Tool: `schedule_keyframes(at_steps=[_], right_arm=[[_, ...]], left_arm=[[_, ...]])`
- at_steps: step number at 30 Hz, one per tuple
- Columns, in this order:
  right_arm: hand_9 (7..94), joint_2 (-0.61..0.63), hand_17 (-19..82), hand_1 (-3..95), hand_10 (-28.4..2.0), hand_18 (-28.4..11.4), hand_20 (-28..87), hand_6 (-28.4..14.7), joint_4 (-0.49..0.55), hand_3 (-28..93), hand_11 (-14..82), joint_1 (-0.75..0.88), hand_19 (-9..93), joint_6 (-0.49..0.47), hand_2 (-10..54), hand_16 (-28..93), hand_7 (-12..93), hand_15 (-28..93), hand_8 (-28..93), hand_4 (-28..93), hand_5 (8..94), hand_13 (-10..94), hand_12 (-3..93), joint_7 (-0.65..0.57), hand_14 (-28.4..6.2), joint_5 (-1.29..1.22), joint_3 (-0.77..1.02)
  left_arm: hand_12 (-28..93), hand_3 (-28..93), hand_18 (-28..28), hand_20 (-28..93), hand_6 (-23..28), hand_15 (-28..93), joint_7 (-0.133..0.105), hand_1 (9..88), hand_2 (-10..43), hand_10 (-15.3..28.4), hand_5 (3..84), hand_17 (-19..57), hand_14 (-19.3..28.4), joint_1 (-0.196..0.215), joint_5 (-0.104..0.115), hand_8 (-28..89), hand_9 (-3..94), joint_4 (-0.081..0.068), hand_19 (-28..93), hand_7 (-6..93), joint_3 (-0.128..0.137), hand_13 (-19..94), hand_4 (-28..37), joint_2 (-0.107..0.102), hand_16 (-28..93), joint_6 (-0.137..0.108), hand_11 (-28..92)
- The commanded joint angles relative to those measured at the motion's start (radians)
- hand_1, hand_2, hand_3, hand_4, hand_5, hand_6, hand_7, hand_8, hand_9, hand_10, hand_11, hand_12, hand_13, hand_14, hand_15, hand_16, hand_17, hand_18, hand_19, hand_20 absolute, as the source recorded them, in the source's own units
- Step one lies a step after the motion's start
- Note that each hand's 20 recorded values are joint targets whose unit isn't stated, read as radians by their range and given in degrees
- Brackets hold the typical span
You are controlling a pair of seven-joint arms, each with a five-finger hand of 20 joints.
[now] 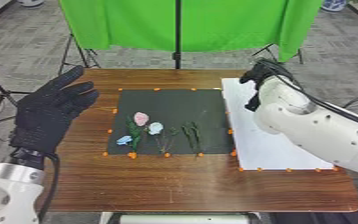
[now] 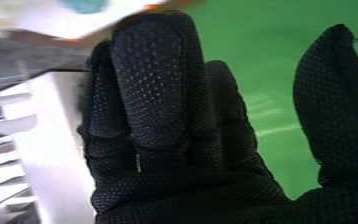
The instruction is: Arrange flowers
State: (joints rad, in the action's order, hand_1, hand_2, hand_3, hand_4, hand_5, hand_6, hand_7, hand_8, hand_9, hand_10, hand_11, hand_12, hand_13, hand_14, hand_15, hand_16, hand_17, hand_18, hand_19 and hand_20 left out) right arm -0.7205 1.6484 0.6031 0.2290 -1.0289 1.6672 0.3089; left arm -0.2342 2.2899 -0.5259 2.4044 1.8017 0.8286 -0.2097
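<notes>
My right hand (image 1: 262, 74) is over the far left part of the white sheet (image 1: 286, 152) in the head view, away from the flowers. In the right wrist view the same hand (image 2: 184, 145) is open, its fingers straight and the thumb apart, holding nothing. On the dark mat lie a pink flower (image 1: 141, 118), a white flower (image 1: 155, 128) and a light blue flower (image 1: 124, 140), with green stems (image 1: 191, 135) to their right. Left of the mat, my left hand (image 1: 47, 107) stands open above the table with nothing in it.
Orange markers line the edges of the dark mat (image 1: 180, 102) and the white sheet on the brown table (image 1: 158, 185). Beyond the table's far edge hangs a green cloth (image 1: 131, 25) with a black stand in front.
</notes>
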Motion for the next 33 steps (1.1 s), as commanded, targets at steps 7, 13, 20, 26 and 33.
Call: schedule_keyframes(at_steps=[7,13,20,26,33], right_arm=[[73.3,0.018,40,32.2,-15.2,-20.4,-4,2.3,-0.068,73,18.4,0.047,93,-0.112,-7.4,16,13,60,-12,-26,48.8,79,14.0,0.017,-7.7,-0.030,-0.007],[72.8,-0.017,39,32.6,-15.2,-20.3,-6,3.2,-0.112,74,18.0,0.053,93,-0.118,-7.5,16,14,59,-13,-26,49.7,78,14.1,0.030,-7.6,-0.023,-0.019],[72.4,-0.044,39,33.1,-15.1,-20.1,-8,2.7,-0.159,74,17.9,0.027,93,-0.140,-7.2,16,15,58,-13,-26,49.7,78,14.0,0.009,-7.9,-0.001,-0.054],[75.4,-0.043,40,38.8,-11.9,-19.1,-10,1.7,-0.183,75,18.3,0.031,92,-0.127,-9.1,15,15,57,-13,-27,59.1,78,13.9,0.006,-6.9,0.046,-0.086],[93.3,-0.040,45,55.4,-4.9,-14.4,-10,3.8,-0.191,67,7.8,0.014,93,0.009,-9.5,20,23,51,1,-28,82.4,87,29.0,0.019,-1.8,0.157,-0.186]], left_arm=[[12,77,24.8,26,10.0,52,0.028,23.9,7.4,21.7,37.8,-9.8,28.4,-0.031,-0.001,-10,33.8,-0.018,55,15.8,-0.025,23,-22.3,0.011,-9,0.008,30],[12,77,24.8,26,10.0,52,0.024,24.0,7.4,21.8,37.8,-9.9,28.4,-0.048,-0.001,-10,33.8,-0.024,55,15.9,-0.038,23,-22.3,0.010,-9,0.015,30],[12,77,24.8,26,10.0,52,0.016,23.9,7.3,21.8,37.8,-9.9,28.4,-0.057,-0.001,-10,33.9,-0.025,55,15.9,-0.045,23,-22.4,0.007,-9,0.023,31],[12,77,24.7,26,10.0,52,0.008,23.8,7.3,21.9,37.9,-9.8,28.4,-0.057,0.003,-10,34.0,-0.024,55,15.9,-0.047,23,-22.5,0.005,-9,0.022,31],[12,78,24.8,26,10.1,52,0.001,23.7,7.3,21.9,37.9,-9.8,28.4,-0.050,0.000,-10,33.9,-0.020,55,15.8,-0.045,23,-22.6,0.009,-9,0.021,31]])
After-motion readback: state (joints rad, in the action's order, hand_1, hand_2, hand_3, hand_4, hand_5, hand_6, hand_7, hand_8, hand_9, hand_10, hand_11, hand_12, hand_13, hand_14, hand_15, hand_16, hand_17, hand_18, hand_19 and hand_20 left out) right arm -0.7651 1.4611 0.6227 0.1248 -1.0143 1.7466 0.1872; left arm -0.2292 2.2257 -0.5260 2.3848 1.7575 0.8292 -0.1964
